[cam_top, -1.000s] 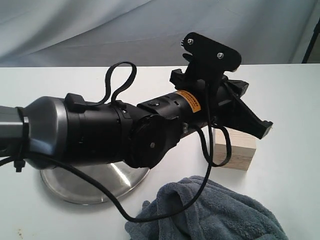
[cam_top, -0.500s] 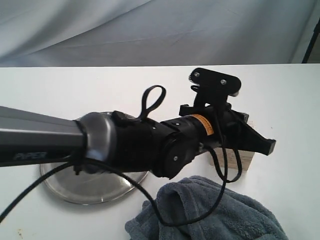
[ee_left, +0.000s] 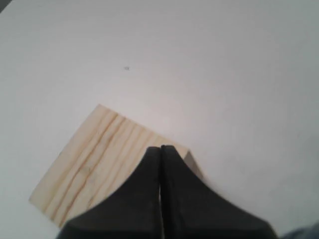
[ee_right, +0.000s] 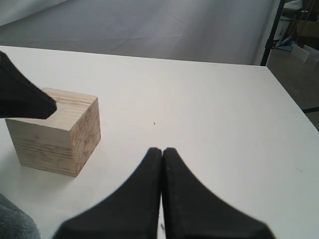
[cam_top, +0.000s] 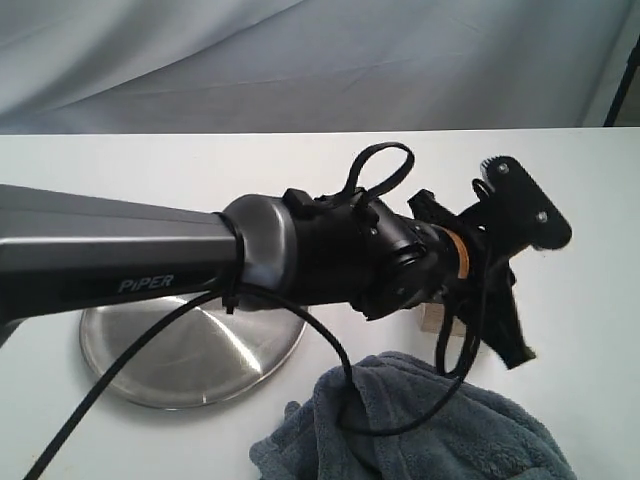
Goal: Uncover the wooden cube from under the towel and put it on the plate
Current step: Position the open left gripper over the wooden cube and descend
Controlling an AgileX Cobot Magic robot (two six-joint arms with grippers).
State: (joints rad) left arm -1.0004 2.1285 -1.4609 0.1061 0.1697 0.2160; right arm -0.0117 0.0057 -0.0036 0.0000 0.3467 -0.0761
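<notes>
The left gripper (ee_left: 160,148), blurred, covers one corner of the wooden cube (ee_left: 94,159) in the left wrist view. In the exterior view the left arm (cam_top: 150,260) hides nearly all of the cube and the far rim of the plate (cam_top: 180,375) near it. The towel (cam_top: 420,430), in front of the cube, is cut off at the bottom edge.

White lettering "PiPER" is printed along the left arm's grey link (cam_top: 100,255).

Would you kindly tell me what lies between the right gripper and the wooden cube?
Nothing but bare white table separates the right gripper from the wooden cube; the right wrist view shows this.
</notes>
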